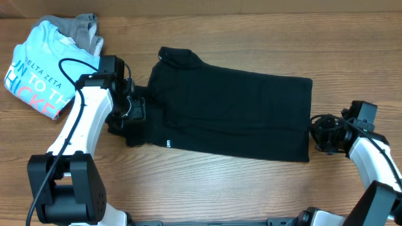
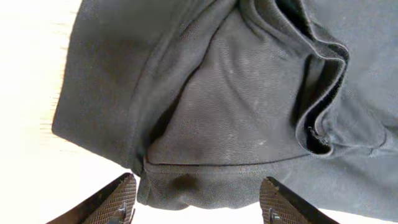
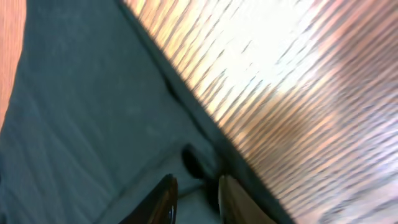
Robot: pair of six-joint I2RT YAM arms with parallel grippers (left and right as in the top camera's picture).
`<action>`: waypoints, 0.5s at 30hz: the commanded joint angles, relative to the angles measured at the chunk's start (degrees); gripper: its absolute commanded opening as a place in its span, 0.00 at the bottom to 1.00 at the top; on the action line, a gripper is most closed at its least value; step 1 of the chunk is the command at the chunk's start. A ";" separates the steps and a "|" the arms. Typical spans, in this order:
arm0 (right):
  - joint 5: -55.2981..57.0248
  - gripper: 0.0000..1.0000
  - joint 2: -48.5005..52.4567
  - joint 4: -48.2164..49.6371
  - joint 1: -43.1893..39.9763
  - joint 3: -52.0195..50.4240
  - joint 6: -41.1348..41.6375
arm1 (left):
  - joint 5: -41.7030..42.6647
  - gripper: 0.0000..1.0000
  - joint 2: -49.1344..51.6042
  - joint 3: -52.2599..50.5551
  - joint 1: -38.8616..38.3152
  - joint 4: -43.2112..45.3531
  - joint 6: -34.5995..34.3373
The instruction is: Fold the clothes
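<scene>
Fabric of the black T-shirt (image 1: 232, 110), flat on the worktop (image 1: 220, 188), looks soft and limp; hem corners suit pinching. Left fingers (image 2: 119, 199) hang spread over its sleeve. Whether the right fingers (image 3: 163, 200), nearly together at the hem, pinch it is unclear.

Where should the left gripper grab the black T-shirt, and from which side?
Probably the bunched sleeve at the left end of the black T-shirt, coming in from the left. That fabric piles into thick folds between the left gripper's open fingers, while the body lies flat.
</scene>
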 commanded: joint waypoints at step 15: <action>0.13 0.28 5.79 2.97 2.75 0.72 -6.60 | 7.98 0.84 1.16 1.11 -3.56 6.01 9.60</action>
